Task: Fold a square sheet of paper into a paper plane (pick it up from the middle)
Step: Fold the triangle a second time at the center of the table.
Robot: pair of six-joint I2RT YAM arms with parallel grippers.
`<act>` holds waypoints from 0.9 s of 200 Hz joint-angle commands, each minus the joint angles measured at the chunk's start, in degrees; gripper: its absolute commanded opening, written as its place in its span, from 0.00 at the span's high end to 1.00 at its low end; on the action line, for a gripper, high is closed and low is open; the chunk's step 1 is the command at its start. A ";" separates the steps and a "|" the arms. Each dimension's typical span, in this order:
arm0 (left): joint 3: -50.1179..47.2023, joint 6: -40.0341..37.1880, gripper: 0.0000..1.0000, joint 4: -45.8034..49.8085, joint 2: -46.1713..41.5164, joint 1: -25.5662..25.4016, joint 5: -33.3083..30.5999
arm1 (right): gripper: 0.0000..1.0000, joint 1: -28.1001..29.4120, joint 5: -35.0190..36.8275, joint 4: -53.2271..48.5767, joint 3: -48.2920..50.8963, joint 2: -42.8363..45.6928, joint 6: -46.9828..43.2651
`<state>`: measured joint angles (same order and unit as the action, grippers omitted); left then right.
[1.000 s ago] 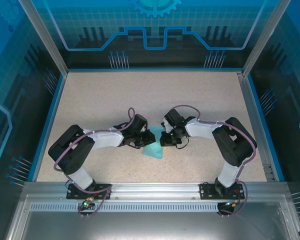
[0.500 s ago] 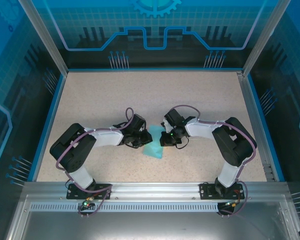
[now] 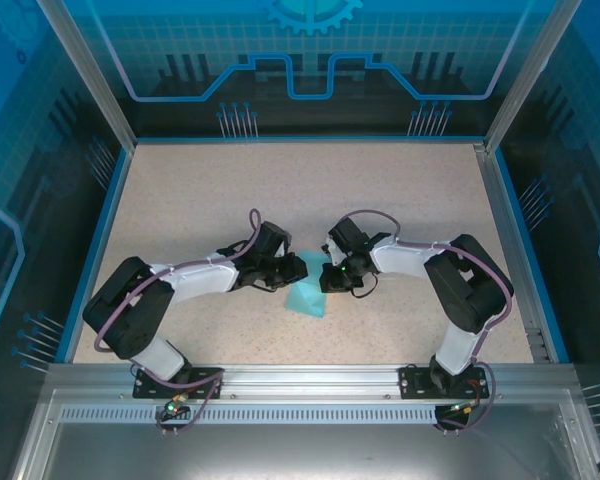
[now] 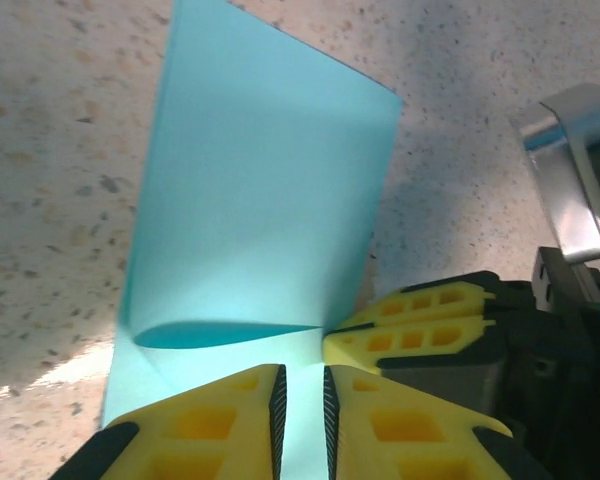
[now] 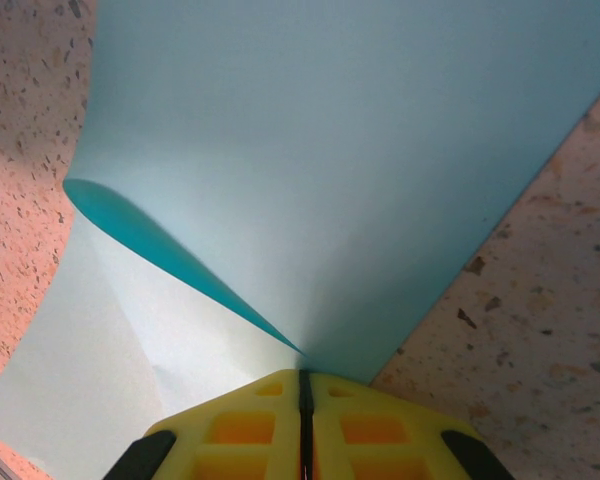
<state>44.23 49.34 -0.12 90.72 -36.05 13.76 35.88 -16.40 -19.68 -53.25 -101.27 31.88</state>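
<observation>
The right gripper (image 5: 302, 385) has its jaws shut tight on the edge of the square sheet of paper (image 5: 330, 150). The left gripper (image 4: 302, 372) has its jaws a narrow slit apart, paper showing through the gap, seemingly unclamped. The sheet lies between them mid-worktop (image 3: 380, 190), one flap bowed over and uncreased. To crease it well, I judge the right should anchor while the left presses along the bend, edges matched.

One square sheet of paper (image 3: 307, 297) lies on the one table (image 3: 380, 190), toward 6 o'clock of its middle. Two arms (image 3: 200, 278) reach in, each ending in one hand: a left hand (image 3: 292, 272) and a right hand (image 3: 327, 280). Each hand has two yellow fingers (image 4: 210, 420), four in all.
</observation>
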 commanded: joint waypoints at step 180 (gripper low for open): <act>-1.53 3.74 0.86 4.71 10.53 -2.02 -0.71 | 0.88 4.11 -3.66 -1.41 0.42 9.61 -1.16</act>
<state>44.62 51.75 -0.05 98.54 -37.08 15.86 37.36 -17.61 -20.12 -53.34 -96.40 30.57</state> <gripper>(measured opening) 0.142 0.114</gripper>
